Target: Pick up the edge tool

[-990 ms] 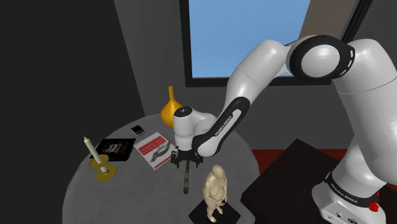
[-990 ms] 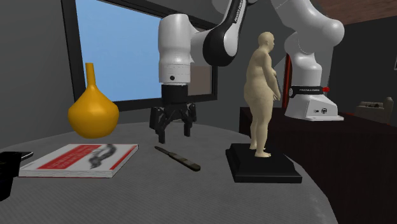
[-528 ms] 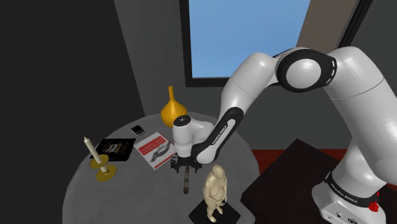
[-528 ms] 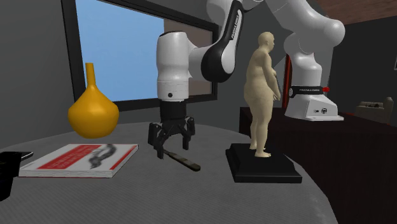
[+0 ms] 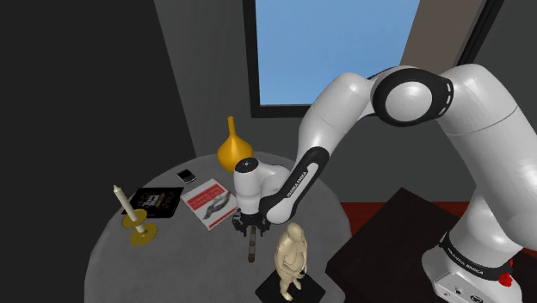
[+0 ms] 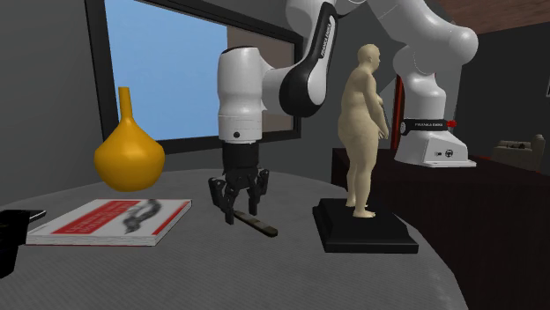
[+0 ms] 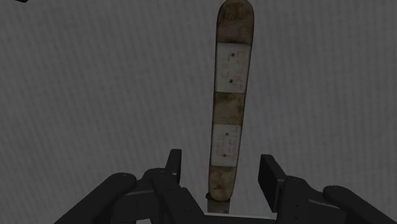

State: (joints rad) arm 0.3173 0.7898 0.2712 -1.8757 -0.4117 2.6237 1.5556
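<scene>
The edge tool is a long, narrow, worn brown piece with pale patches, lying flat on the round grey table. In the shoulder view the edge tool lies just left of the figurine. My gripper hangs straight down over one end of it, low over the table. The black fingers stand on either side of the tool with a gap on each side, so nothing is held. In the second exterior view my gripper straddles the far end of the edge tool.
A tan figurine on a black base stands close beside the tool. A red and white book, an orange vase, a black book, a phone and a candle lie further off.
My gripper has come down from above the tool to table level around its end. The fingers have drawn closer together. The tool has not moved.
</scene>
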